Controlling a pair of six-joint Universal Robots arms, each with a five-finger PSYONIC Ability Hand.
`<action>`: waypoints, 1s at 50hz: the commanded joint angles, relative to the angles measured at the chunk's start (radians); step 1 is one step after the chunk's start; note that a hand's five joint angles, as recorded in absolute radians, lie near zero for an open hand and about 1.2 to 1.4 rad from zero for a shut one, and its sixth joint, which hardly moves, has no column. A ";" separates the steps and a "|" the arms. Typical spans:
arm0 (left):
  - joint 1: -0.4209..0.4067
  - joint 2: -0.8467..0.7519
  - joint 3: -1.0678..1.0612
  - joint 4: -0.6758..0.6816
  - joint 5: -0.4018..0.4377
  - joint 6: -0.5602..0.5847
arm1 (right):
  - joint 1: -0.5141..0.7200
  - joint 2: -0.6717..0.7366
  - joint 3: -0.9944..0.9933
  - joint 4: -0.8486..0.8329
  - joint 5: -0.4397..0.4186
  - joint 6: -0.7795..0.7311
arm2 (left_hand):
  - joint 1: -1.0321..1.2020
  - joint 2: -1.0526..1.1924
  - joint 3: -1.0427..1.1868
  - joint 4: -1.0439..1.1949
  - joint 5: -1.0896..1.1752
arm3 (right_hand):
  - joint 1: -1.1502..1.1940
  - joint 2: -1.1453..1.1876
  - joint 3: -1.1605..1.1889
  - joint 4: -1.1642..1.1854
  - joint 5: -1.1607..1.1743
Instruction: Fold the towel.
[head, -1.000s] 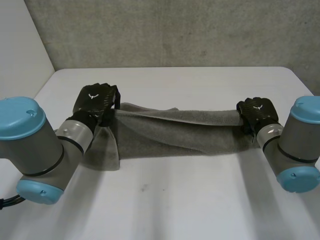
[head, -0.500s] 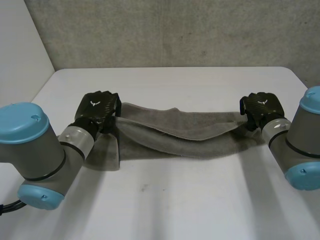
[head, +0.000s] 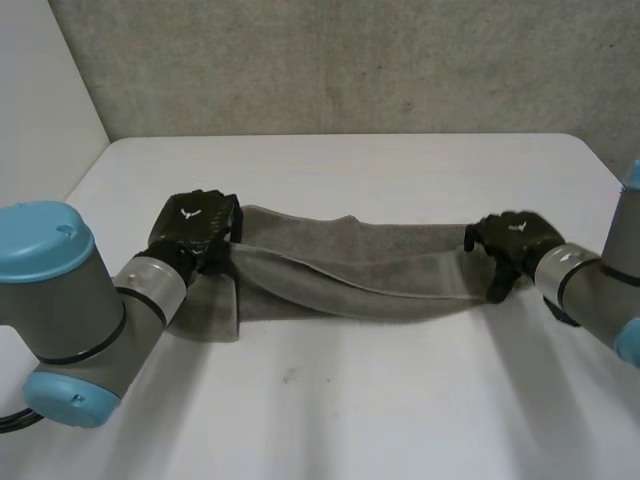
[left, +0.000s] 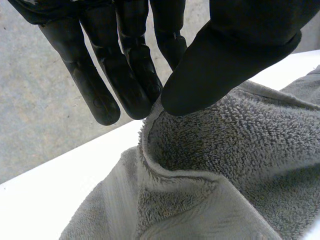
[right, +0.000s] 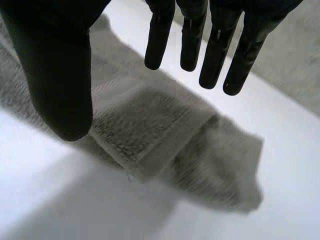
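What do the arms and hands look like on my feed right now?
The left arm and right arm are thick grey tubes with round light-blue caps at the joints. The left hand and right hand are black, with long smooth fingers, a broad thumb and a small white mark on the back.

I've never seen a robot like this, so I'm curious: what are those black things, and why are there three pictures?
It is a robot with two arms; the black things are its hands. One picture looks down from between the arms; the other two come from cameras on the wrists. A grey towel lies along the white table. The left hand pinches an edge at one end between thumb and fingers. The right hand is open over the other end, holding nothing.
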 joint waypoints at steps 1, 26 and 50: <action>0.000 -0.012 0.000 0.002 0.000 -0.001 | -0.003 0.038 0.018 -0.024 0.004 0.066 | 0.203 0.178 0.180 0.179 0.188 | -0.050 0.010 0.009 0.010 0.006; 0.003 -0.020 0.002 0.006 0.000 -0.004 | 0.010 0.108 0.058 -0.208 0.006 -0.029 | 0.203 0.178 0.180 0.179 0.188 | -0.003 0.057 0.056 0.057 0.053; 0.003 -0.027 0.002 0.007 0.002 -0.004 | 0.010 0.178 -0.046 -0.220 0.010 -0.037 | 0.203 0.178 0.180 0.179 0.188 | 0.355 0.415 0.415 0.415 0.411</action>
